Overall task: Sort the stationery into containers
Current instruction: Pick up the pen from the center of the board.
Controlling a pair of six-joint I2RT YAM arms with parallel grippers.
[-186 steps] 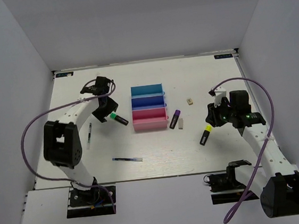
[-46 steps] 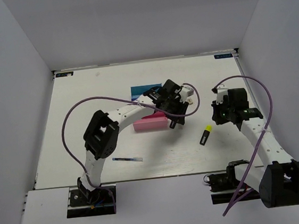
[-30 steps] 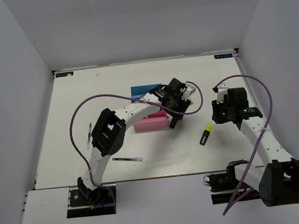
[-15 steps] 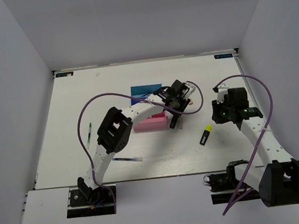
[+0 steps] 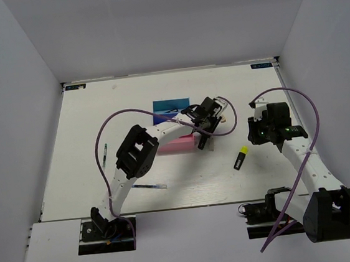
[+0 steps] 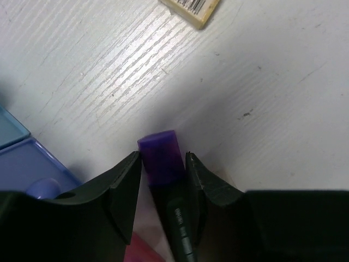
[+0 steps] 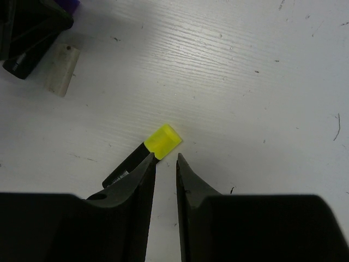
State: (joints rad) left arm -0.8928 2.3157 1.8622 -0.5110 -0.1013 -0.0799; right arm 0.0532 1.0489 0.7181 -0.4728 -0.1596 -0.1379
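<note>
Sorting is judged far from finished, with a yellow highlighter [image 5: 240,157], a whitish eraser [image 7: 60,76] and a dark blue pen [image 5: 149,186] seen lying on the table [image 5: 98,114] outside the containers [image 5: 170,104], whose contents cannot be made out. The purple highlighter [image 6: 159,150], a stubby black barrel with a square violet cap, is between the left gripper's closing fingers just beside the containers. The right gripper [image 7: 165,164], well apart from the containers, is shown barely parted and empty.
</note>
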